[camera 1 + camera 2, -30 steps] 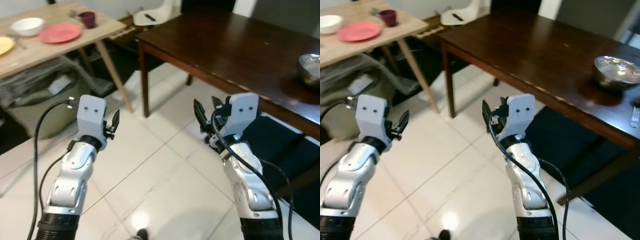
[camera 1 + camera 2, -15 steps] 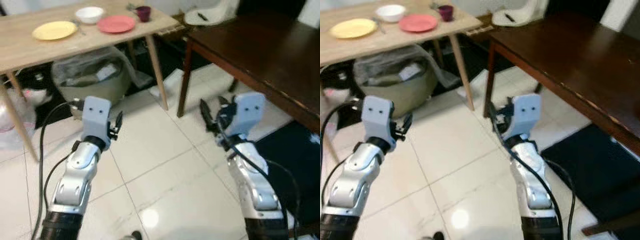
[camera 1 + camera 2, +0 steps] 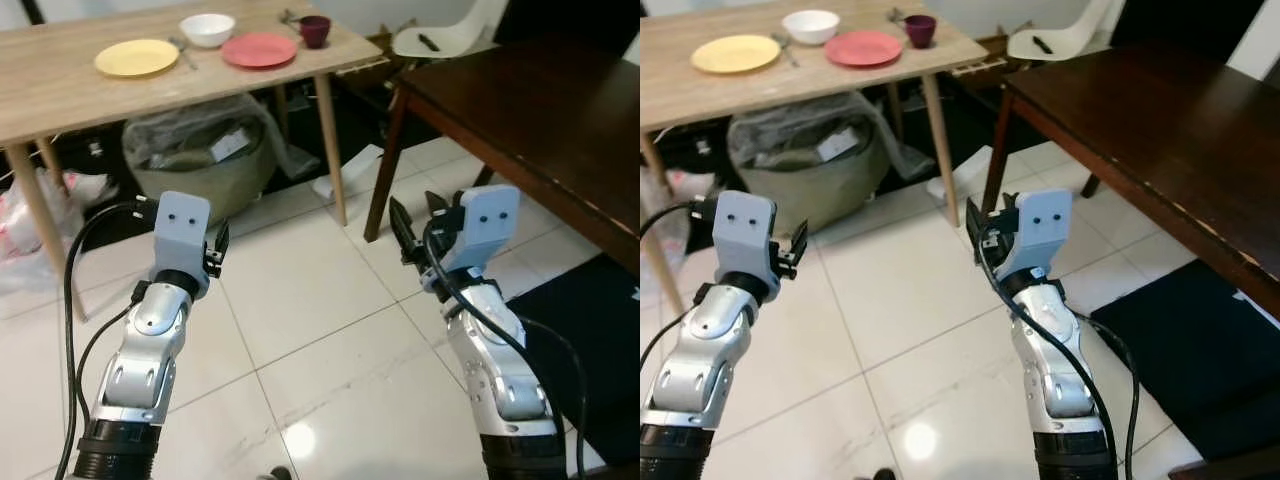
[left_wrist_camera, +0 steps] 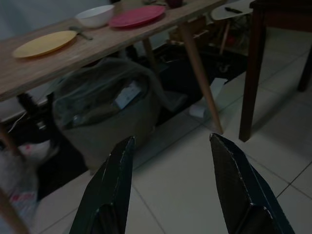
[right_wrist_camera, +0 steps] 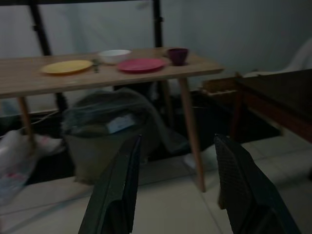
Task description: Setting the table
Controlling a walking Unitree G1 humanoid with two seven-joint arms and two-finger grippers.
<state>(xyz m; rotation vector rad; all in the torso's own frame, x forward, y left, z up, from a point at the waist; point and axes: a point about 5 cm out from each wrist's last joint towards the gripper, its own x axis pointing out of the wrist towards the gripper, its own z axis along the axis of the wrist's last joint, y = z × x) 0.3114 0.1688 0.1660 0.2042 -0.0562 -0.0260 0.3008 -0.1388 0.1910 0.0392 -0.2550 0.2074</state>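
A light wooden table (image 3: 60, 100) stands ahead on the left. On it lie a yellow plate (image 3: 137, 57), a white bowl (image 3: 207, 29), a pink plate (image 3: 259, 49) and a maroon cup (image 3: 315, 30). A piece of cutlery (image 3: 180, 45) rests between the yellow plate and the bowl. My left gripper (image 3: 215, 245) and right gripper (image 3: 413, 218) are raised over the tiled floor, well short of that table. Both are open and hold nothing, as the left wrist view (image 4: 171, 138) and right wrist view (image 5: 178, 137) confirm. The same dishes appear beyond the fingers (image 5: 117, 195).
A dark wooden table (image 3: 540, 110) runs along the right, with a dark rug (image 3: 600, 330) under it. A white chair (image 3: 440, 40) stands behind, between the two tables. A bulging grey bag (image 3: 195, 160) sits under the light table beside its legs (image 3: 333, 150). White tiles lie ahead.
The whole view has swung left: the light table with its dishes has come into fuller view and the dark table's metal bowl has left the frame. Both arms keep their pose, grippers open.
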